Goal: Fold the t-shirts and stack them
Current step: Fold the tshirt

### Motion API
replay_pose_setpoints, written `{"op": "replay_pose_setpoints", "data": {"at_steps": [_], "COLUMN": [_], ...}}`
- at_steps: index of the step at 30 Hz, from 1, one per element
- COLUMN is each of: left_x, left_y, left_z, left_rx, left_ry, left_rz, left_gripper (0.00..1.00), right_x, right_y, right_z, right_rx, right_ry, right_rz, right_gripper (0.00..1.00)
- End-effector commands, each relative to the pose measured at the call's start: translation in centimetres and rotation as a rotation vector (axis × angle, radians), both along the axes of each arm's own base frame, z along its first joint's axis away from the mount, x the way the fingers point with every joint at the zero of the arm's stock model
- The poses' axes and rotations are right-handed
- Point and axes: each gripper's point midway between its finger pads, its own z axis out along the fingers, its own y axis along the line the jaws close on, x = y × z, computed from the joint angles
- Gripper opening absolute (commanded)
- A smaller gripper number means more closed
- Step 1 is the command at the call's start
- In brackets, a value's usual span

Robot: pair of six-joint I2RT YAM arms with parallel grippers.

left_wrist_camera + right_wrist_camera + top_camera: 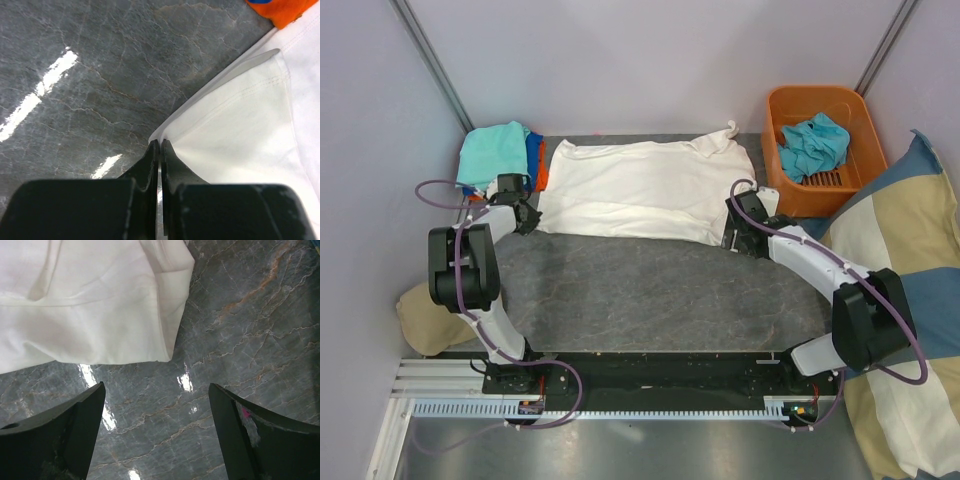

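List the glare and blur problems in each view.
Top external view: even, soft light, no strong glare on the grey marble-patterned tabletop. Left wrist view: long white glare streaks on the tabletop at left; the shut left pincer is close and soft-edged, the white cotton t-shirt sharp. Right wrist view: small glare patches below the shirt's hem; the open right pincer slightly blurred.

One each: white tee (640,190), orange tee (538,165), blue tee (815,145), basket (773,115), cushion (910,240). Two teal tees.
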Motion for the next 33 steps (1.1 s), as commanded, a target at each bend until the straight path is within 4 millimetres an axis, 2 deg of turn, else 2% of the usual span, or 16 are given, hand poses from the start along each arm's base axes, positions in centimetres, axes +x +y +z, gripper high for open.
{"op": "replay_pose_setpoints", "data": {"at_steps": [1, 7, 20, 23, 27, 33], "left_x": [0.8, 0.9, 0.9, 0.9, 0.8, 0.8], "left_y": [2.5, 4.1, 3.9, 4.0, 4.0, 4.1], "left_z": [2.9, 2.8, 2.2, 2.2, 2.5, 2.5], "left_rx": [0.026, 0.016, 0.004, 0.007, 0.009, 0.010], "left_ry": [-0.056, -0.056, -0.043, -0.045, -0.047, -0.047], "left_rz": [0.029, 0.062, 0.056, 0.058, 0.057, 0.060], "left_gripper": [0.02, 0.02, 0.02, 0.02, 0.02, 0.02], "right_x": [0.4, 0.9, 0.8, 0.7, 0.6, 0.3], "right_y": [-0.4, -0.2, 1.7, 2.1, 2.5, 2.6], "right_z": [-1.0, -1.9, -2.7, -3.3, -4.4, -5.3], "right_rx": [-0.010, 0.013, 0.107, 0.122, 0.141, 0.152], "right_ry": [0.008, 0.026, 0.048, 0.062, 0.080, 0.095], "right_rz": [-0.009, 0.006, 0.064, 0.074, 0.080, 0.085], "right_gripper": [0.90, 0.89, 0.81, 0.75, 0.64, 0.57]}}
